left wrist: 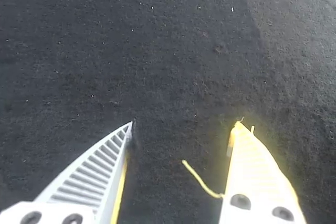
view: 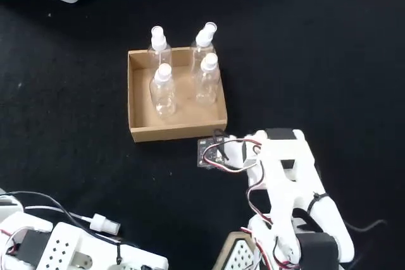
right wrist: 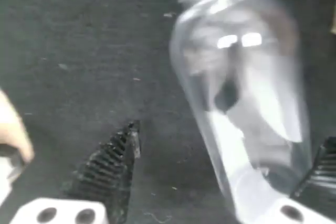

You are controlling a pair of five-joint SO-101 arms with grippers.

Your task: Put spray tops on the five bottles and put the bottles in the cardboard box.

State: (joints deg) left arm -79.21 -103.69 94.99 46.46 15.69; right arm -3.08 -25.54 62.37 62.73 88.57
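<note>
At near right, right gripper (view: pixel 218 150): sat just off the box's near right corner, fingers spread wide and clamped on nothing.
Between those fingers, uncapped bottle (right wrist: pixel 247 93): clear and blurred, threaded neck bare; it lay close against one finger and apart from the other.
At near left, left gripper (left wrist: pixel 184 129): fingers stood apart above bare cloth.
Yellow thread (left wrist: pixel 202 179): trailed from one finger of the left gripper.
Loose spray top (view: pixel 104 224): white, lay on the cloth at near left, just beside the left arm.
Cardboard box (view: pixel 177 132): open-topped, at the middle of the table, to the far left of the right gripper.
Capped bottles (view: pixel 163 90): four, upright, each with a white spray top. Two stood inside the box. Two stood at its far wall, whether inside or just behind it could not be told.
Black cloth (view: pixel 316 61): covered the table.
</note>
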